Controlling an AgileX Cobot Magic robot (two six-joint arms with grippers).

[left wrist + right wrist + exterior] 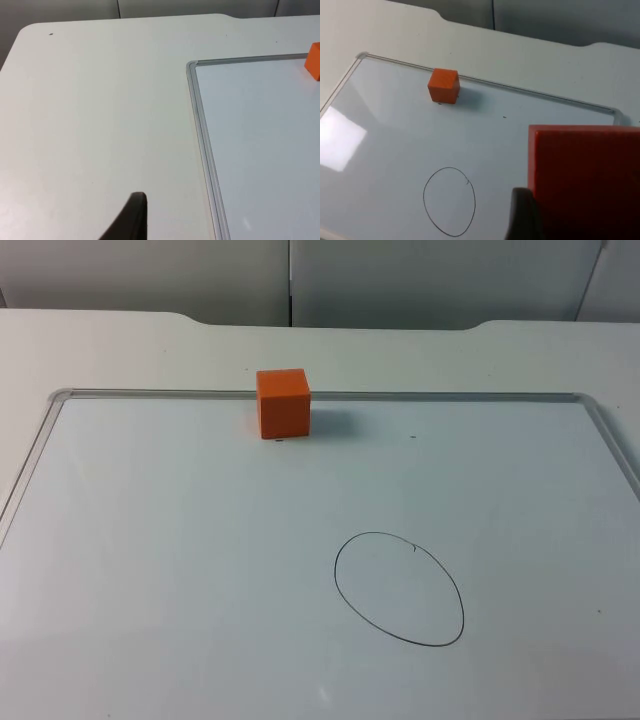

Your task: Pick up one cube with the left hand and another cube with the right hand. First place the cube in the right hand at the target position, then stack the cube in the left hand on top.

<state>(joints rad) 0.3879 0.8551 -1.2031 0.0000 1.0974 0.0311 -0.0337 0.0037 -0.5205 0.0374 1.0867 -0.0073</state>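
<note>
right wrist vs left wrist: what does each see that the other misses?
Only the right wrist view: a red cube held close in the right claw, and the drawn circle on the whiteboard.
Only the left wrist view: a wide stretch of bare white table beside the board's corner, with a left claw fingertip over it, carrying nothing visible.
Both: the whiteboard's metal frame and the orange cube standing by the board's far edge; the left wrist view catches just its corner.
</note>
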